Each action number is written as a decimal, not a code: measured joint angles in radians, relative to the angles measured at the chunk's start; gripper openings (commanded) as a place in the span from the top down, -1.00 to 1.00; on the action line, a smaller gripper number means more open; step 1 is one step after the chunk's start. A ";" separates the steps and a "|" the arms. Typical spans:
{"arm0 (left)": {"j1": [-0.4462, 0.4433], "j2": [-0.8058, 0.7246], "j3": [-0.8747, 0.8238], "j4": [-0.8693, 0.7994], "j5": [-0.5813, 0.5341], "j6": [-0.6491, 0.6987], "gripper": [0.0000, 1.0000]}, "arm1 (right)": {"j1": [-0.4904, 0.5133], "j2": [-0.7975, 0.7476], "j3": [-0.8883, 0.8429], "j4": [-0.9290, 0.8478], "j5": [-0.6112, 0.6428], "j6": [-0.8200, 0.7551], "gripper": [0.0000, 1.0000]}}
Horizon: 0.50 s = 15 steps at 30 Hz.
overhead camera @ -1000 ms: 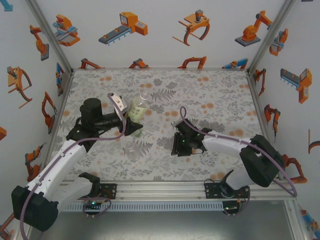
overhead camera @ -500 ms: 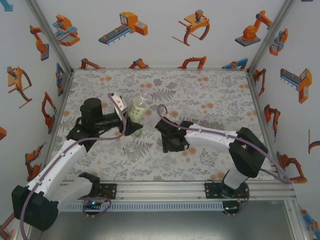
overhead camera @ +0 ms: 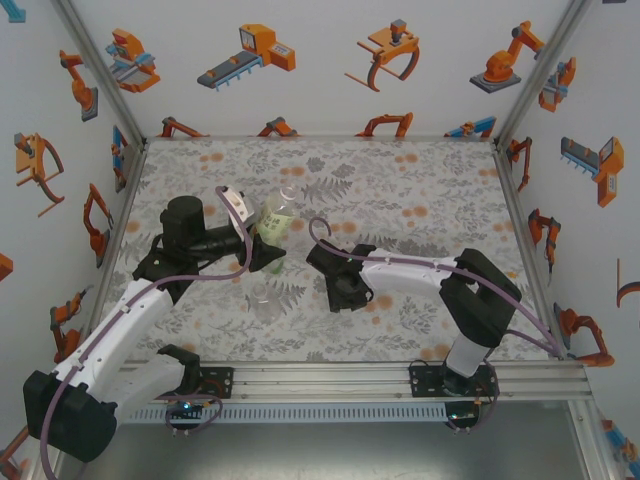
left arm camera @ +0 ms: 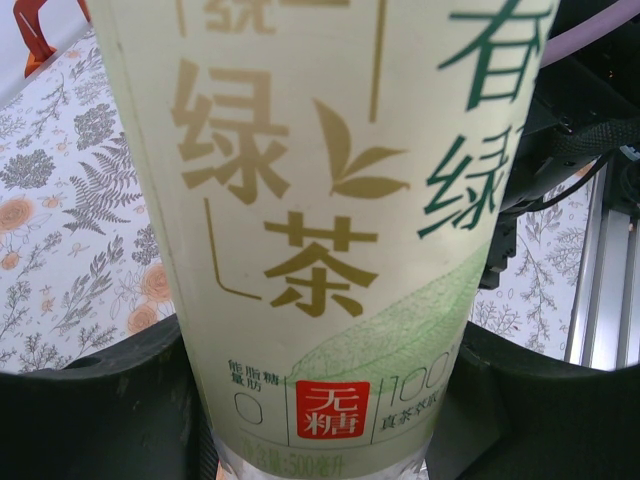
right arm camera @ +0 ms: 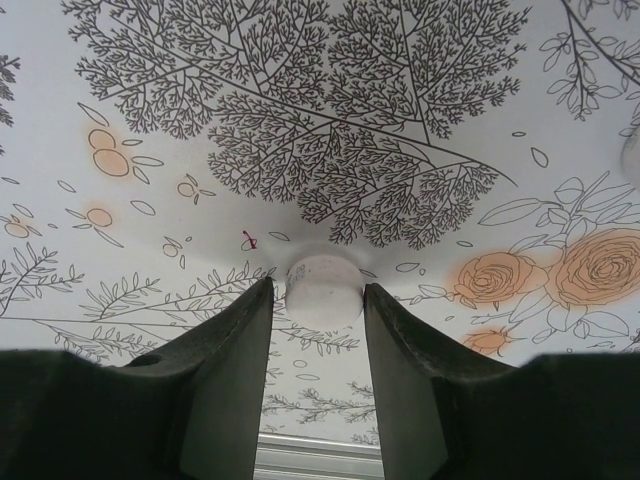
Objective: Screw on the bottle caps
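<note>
Cap [right arm camera: 322,290]: round, white, just beyond R end effector [right arm camera: 318,284], not gripped; L end effector [overhead camera: 272,256] clamps green-label bottle [left arm camera: 320,200].

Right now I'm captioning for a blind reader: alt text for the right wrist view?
A small white bottle cap sits just beyond the right hand's two dark fingers, on a pale cloth printed with grey ferns and orange flowers.

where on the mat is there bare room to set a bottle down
Free: the far right of the mat, between the right arm and the back wall, and the far left corner behind the left gripper. Crowded: centre-left, where the green bottle, the clear bottle and the right gripper over a cap sit close.
</note>
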 measured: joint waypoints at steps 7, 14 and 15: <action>0.000 0.000 0.000 0.000 0.000 0.000 0.97 | 0.000 0.018 -0.003 0.006 -0.016 0.000 0.22; 0.000 0.000 0.000 0.000 0.000 0.000 0.96 | 0.000 0.018 -0.003 0.008 -0.021 0.000 0.24; 0.000 0.000 0.000 0.000 0.000 0.000 0.97 | 0.000 0.018 -0.003 0.008 -0.021 0.000 0.25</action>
